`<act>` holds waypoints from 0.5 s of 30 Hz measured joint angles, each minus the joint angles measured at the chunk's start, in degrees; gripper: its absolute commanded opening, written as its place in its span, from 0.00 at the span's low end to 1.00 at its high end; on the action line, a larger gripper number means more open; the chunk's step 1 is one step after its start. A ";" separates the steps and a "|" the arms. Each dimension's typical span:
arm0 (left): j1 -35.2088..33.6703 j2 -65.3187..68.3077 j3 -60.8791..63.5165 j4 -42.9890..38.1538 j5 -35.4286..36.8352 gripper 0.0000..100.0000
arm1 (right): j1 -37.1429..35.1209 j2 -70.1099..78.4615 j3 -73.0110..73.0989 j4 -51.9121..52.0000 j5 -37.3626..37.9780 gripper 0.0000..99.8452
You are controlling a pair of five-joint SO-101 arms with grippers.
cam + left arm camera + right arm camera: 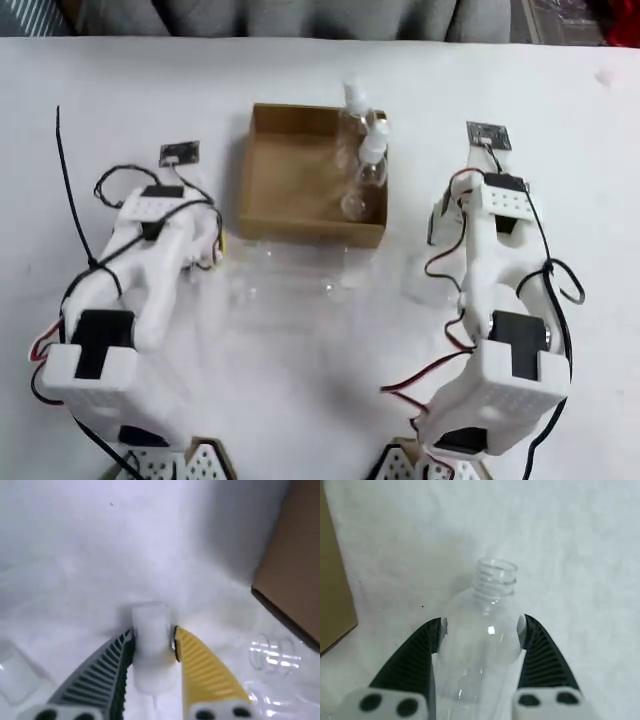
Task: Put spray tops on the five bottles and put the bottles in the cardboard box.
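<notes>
My left gripper [152,632] is shut on a white spray top [150,650], held low over the white table. In the high view this gripper [215,245] sits just left of the cardboard box [290,180]. My right gripper [482,622] is shut on a clear bottle [492,580] whose threaded neck is bare. That gripper [440,215] is right of the box. Two capped bottles [365,150] stand inside the box along its right wall. Clear uncapped bottles [335,285] lie on the table in front of the box.
The box corner [295,570] is close to my left gripper, with a clear bottle [272,655] lying beside it. The box edge [335,580] borders the right wrist view. A small dark camera board is mounted on each arm.
</notes>
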 measured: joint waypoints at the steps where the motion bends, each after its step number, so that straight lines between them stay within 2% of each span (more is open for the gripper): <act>1: 0.00 0.00 0.00 0.53 -1.41 0.02 | 0.00 0.00 0.00 0.00 0.00 0.02; 5: 0.00 0.00 0.00 2.29 -5.63 0.02 | 0.00 0.00 0.00 0.00 0.00 0.02; 10: 0.00 -2.81 2.29 2.99 -6.68 0.02 | 0.00 0.00 0.00 0.00 0.18 0.02; 15: 0.00 -9.93 10.90 -3.34 -6.77 0.02 | 0.00 0.00 0.00 0.00 0.18 0.02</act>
